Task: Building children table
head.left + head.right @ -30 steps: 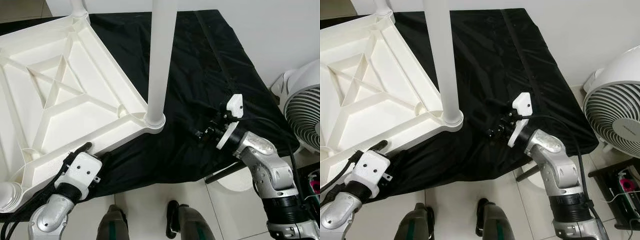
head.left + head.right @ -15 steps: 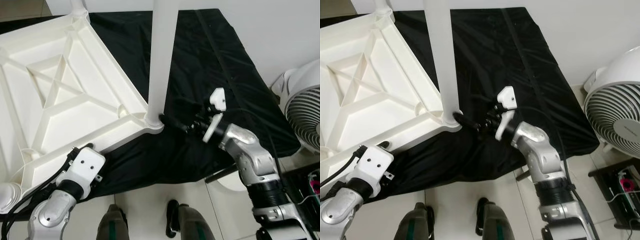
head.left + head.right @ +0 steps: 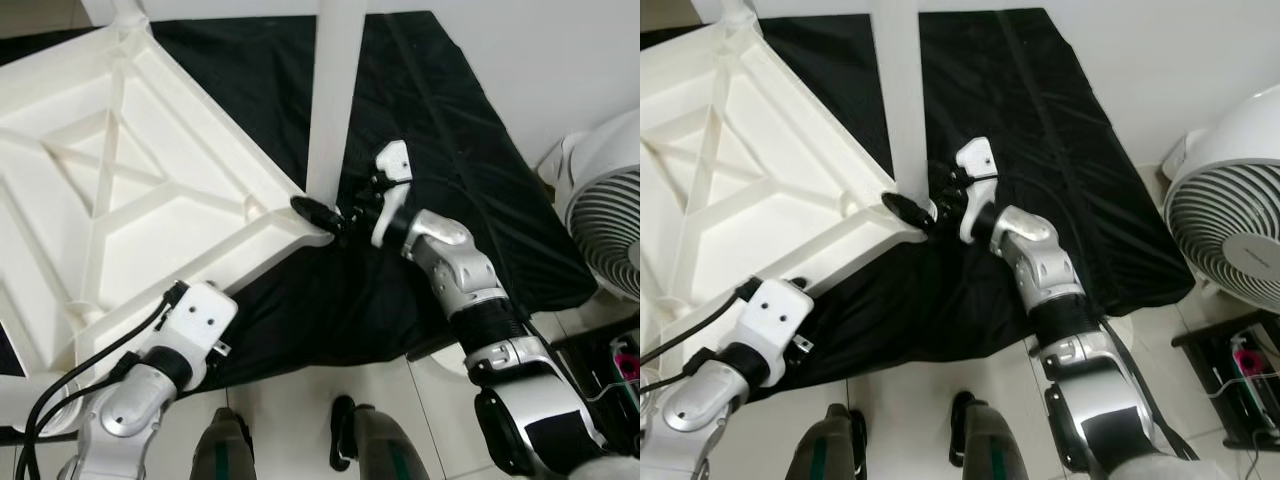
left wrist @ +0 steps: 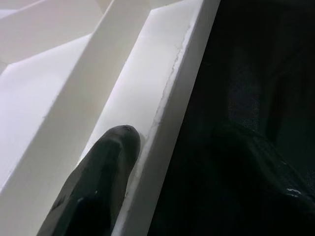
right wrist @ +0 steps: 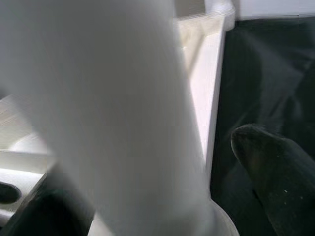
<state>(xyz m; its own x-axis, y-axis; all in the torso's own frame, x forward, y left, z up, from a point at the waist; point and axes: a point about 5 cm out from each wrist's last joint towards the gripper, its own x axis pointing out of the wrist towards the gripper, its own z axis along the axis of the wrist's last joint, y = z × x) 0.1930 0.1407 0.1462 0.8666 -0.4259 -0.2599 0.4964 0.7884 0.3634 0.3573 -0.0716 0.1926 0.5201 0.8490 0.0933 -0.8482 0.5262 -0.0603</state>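
On the black cloth [image 3: 440, 130], one white tabletop [image 3: 110, 190] lies underside up, legs standing in its far and right corners. Right gripper [image 5: 162, 196] jaws apart around the right leg's base. Left gripper [image 4: 162, 162] jaws straddle the tabletop's edge. One fan [image 3: 1230, 220]. No readable writing.

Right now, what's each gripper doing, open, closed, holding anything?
Left gripper: fingers straddle the tabletop rim, one each side.
Right gripper: open around the base of the right table leg.
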